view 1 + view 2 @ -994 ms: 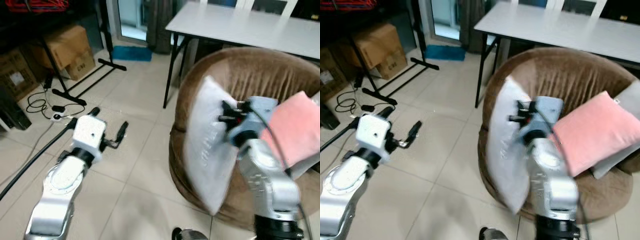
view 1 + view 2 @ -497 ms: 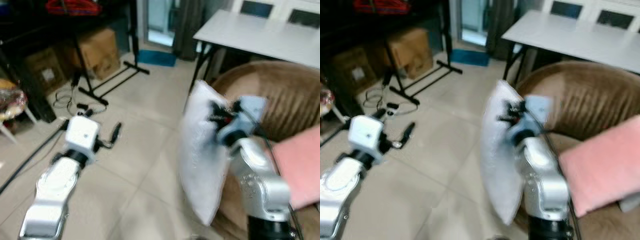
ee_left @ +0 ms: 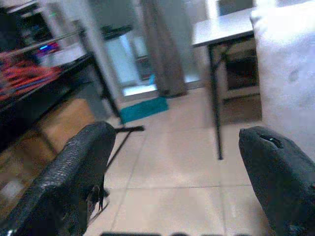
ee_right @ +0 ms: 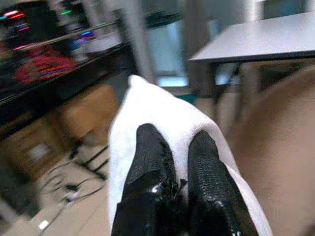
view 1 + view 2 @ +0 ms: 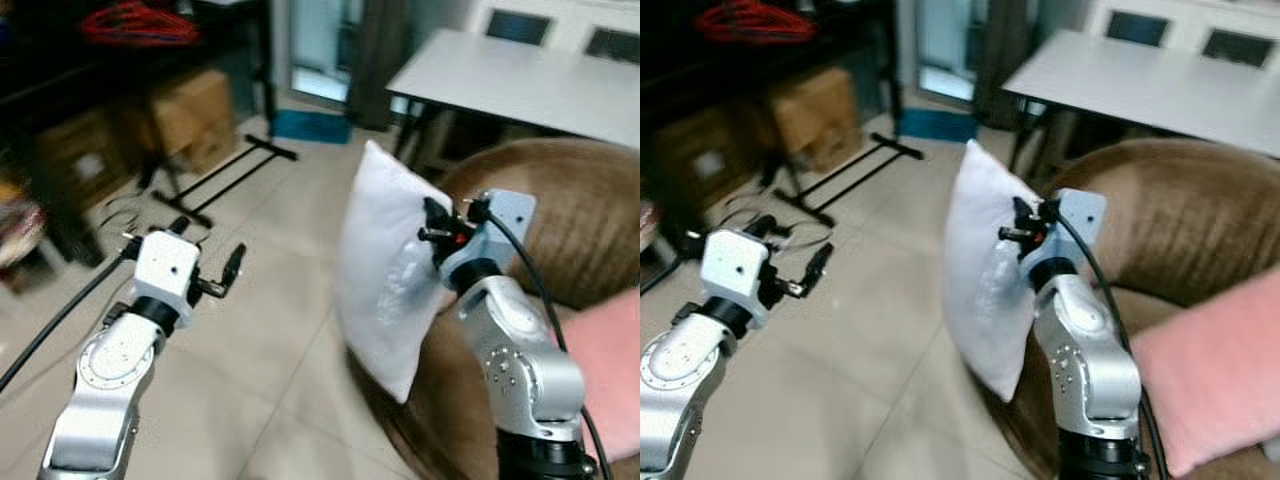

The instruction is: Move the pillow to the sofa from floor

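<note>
Right gripper (image 4: pixel 170 196): I've got it pinched on the white pillow (image 5: pixel 385 270)
Pillow: off the floor — upright against the brown sofa (image 5: pixel 580 220) edge
Left gripper (image 3: pixel 177 182): fingers apart, holding nothing — over tiles

I see open tiled floor (image 5: pixel 270 330) ahead of my left pincer (image 5: pixel 205 262), whose fingers stand apart over it. Beyond it, a black stand's legs (image 5: pixel 225 175) and cardboard boxes (image 5: pixel 185 115) crowd the way. To my right, the white pillow (image 5: pixel 385 270) hangs upright beside the brown sofa (image 5: pixel 580 220), where a pink cushion (image 5: pixel 1210 380) takes up the seat.
</note>
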You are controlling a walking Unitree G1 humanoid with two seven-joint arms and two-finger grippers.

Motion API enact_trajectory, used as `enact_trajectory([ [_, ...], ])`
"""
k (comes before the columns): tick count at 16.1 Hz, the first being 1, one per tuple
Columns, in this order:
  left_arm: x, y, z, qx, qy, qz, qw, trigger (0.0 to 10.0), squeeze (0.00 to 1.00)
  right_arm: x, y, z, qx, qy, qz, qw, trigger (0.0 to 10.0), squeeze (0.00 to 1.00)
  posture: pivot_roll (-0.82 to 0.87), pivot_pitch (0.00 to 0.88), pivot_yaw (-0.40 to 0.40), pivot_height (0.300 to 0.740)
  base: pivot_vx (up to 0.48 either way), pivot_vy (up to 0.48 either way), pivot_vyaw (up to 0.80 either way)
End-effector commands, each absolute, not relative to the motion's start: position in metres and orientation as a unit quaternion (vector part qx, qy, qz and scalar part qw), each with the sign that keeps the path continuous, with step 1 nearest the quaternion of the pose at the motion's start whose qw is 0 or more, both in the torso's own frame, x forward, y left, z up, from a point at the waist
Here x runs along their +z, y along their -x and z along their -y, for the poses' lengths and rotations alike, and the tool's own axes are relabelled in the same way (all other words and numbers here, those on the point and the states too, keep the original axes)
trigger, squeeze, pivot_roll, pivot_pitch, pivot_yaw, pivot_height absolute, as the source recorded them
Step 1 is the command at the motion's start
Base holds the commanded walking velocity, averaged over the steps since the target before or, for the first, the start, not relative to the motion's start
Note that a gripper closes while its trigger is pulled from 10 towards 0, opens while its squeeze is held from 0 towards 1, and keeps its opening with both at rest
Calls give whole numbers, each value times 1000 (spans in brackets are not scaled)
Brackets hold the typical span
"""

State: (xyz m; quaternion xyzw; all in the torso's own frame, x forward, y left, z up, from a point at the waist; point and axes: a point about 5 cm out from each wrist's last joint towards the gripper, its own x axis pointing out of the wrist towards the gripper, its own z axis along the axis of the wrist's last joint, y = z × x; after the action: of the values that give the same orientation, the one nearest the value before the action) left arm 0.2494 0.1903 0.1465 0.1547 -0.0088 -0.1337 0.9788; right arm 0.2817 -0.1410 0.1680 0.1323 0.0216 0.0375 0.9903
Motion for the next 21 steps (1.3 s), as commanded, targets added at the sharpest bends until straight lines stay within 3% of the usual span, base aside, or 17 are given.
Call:
enact_trajectory([
  [1, 150, -251, -180, -157, -153, 20, 976, 10000, 0, 179, -280, 154, 18, -131, 9, 991, 10000, 0, -10, 0, 17, 740, 296, 0, -788],
  [9, 146, -249, -176, -174, -153, 12, 973, 10000, 0, 179, -277, 152, 26, -125, 7, 992, 10000, 0, -12, 0, 17, 740, 246, 0, -748],
  [17, 134, -236, -173, -259, -188, -36, 947, 10000, 0, 184, -285, 134, 95, -129, 6, 987, 10000, 0, 5, 0, -1, 740, 0, 0, 0],
  [21, 136, -233, -166, -359, -175, -57, 915, 10000, 0, 184, -323, 138, 81, -152, 7, 985, 10000, 0, 21, 0, 11, 740, 0, 0, 0],
])
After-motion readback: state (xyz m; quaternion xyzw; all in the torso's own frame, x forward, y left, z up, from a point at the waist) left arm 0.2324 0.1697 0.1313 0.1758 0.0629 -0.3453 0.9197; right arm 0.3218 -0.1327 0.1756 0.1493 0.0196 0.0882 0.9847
